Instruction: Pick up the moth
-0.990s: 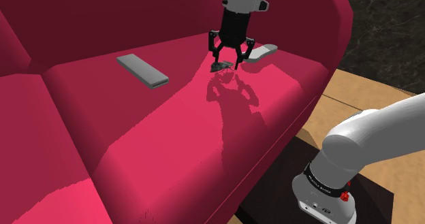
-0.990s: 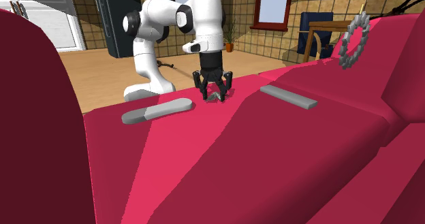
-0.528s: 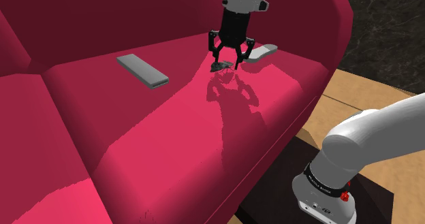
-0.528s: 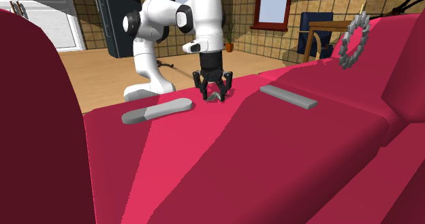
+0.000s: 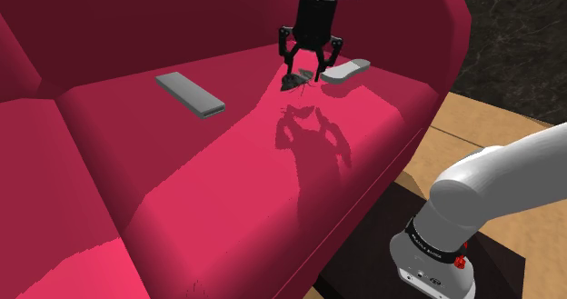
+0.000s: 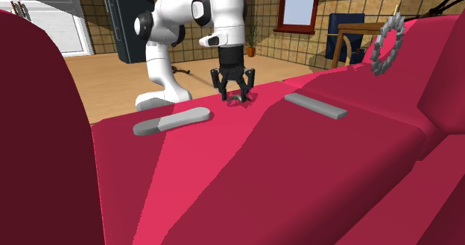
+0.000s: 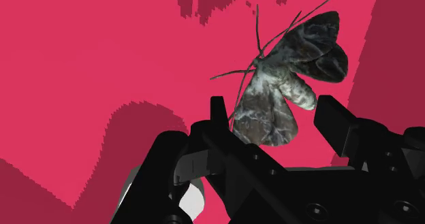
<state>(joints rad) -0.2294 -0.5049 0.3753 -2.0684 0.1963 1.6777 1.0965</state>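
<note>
I read the gripper [image 5: 304,76] as clenched on the moth [image 7: 279,93], just above the sofa [image 5: 227,179]. In the shoulder view, lift slowly toward 12 o'clock; the wings look fragile, so avoid jerks.

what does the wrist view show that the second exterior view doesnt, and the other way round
Wrist view adds: the moth up close, with mottled grey wings and thin antennae, its lower wings between the two black fingers.
Second exterior view adds: the white arm, a flat grey slab and a long rounded grey piece on the red sofa, a toothed grey ring near the top of its back, windows and wooden floor behind.
Shared: the gripper, the moth at its tips, and the sofa.
</note>
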